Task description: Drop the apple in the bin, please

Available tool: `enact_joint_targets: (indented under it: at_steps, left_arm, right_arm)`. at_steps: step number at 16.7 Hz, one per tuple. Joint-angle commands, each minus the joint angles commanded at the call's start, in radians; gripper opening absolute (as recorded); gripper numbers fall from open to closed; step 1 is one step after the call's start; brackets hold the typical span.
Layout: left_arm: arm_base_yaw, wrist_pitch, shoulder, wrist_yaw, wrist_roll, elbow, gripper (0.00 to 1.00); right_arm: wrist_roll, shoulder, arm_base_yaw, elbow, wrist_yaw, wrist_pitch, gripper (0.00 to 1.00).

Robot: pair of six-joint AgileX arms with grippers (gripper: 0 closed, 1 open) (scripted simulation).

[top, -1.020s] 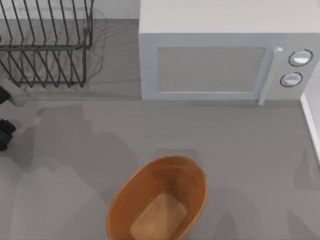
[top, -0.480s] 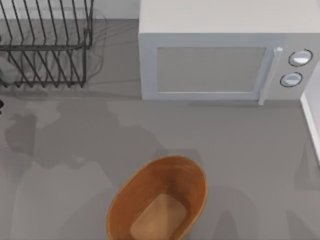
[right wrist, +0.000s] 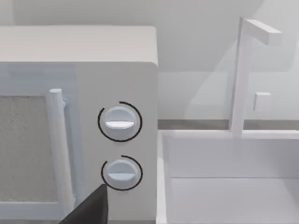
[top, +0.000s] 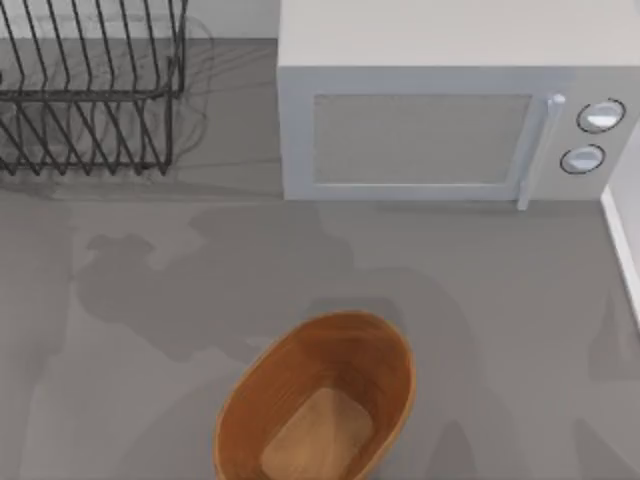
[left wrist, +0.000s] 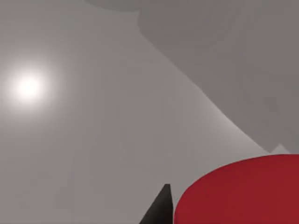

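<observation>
The apple [left wrist: 243,191] is a smooth bright red ball, very close in the left wrist view above bare grey tabletop. My left gripper [left wrist: 219,218] is shut on it, and one black fingertip [left wrist: 161,207] touches its side. The bin [top: 315,410] is an oval orange-brown ribbed basket with a lighter flat bottom. It stands empty at the front middle of the table in the top view. A dark corner of my right gripper [right wrist: 91,209] appears in the right wrist view, facing the microwave's dials.
A white microwave [top: 440,110] stands at the back, from the middle to the right, with two dials [right wrist: 119,122] beside its door handle. A black wire rack [top: 90,90] sits at the back left. A white sink basin [right wrist: 229,177] adjoins the microwave on the right.
The dark part of my left arm at the top view's left edge has left that view. The arm's shadow on the table has slid right, toward the bin.
</observation>
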Motion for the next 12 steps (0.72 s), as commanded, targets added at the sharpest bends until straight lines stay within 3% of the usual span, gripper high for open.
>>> enact_joint_targets:
  at_steps: [6, 12]
  left_arm:
    - [-0.006, 0.003, 0.0, 0.002, -0.021, -0.007, 0.0]
    - [-0.127, 0.002, -0.032, 0.028, -0.317, -0.07, 0.0]
  right_arm:
    - [0.0, 0.0, 0.0, 0.0, 0.0, 0.0, 1.0]
    - [0.0, 0.0, 0.0, 0.0, 0.0, 0.0, 1.0]
